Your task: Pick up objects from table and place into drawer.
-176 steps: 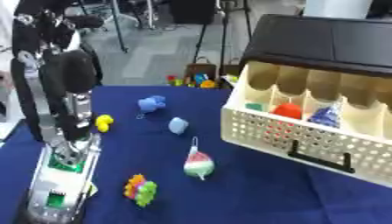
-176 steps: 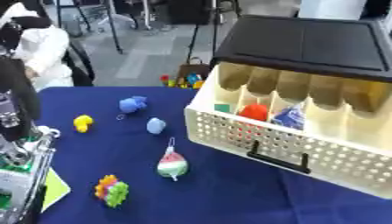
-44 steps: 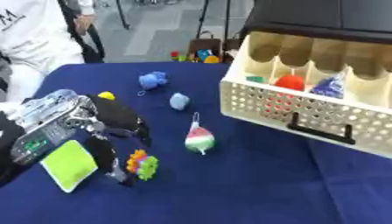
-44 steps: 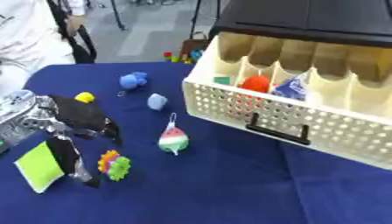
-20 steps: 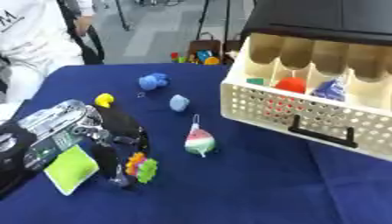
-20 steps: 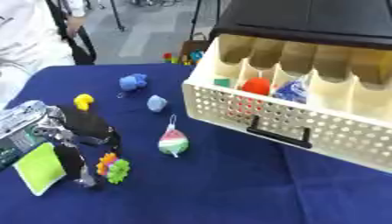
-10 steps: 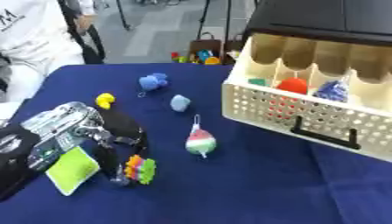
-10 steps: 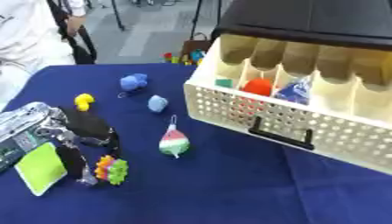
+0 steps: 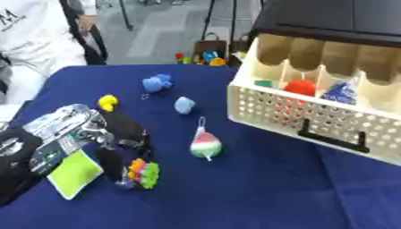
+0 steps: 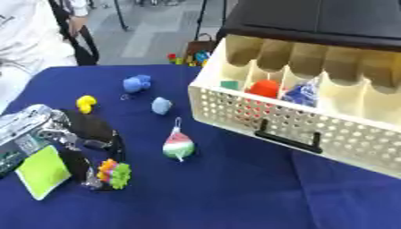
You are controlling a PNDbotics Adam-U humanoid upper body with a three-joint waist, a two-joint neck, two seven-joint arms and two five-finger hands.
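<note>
My left hand point(image 9: 94, 143) reaches in from the lower left, black and silver with a green square on the table beneath it. Its fingers and thumb curl round a small spiky toy point(image 9: 143, 173) of orange, pink and green that rests on the blue table point(image 9: 235, 197). To the right lies a red, white and green watermelon-like toy point(image 9: 205, 145). Farther back lie a yellow toy point(image 9: 107, 102), a light blue piece point(image 9: 184, 105) and a blue plush point(image 9: 156, 83). The cream perforated drawer point(image 9: 313, 120) stands pulled out at the right. My right hand shows in no view.
Inside the drawer sit a red object point(image 9: 299, 87), a blue object point(image 9: 341, 93) and a small green piece point(image 9: 264, 83). A black cabinet top point(image 9: 337, 18) overhangs it. A person in white point(image 9: 39, 40) stands beyond the table's far left corner. Coloured toys lie on the floor behind.
My left hand has come well down to the spiky toy, and its fingers have closed in on it. The other toys and the drawer have stayed put.
</note>
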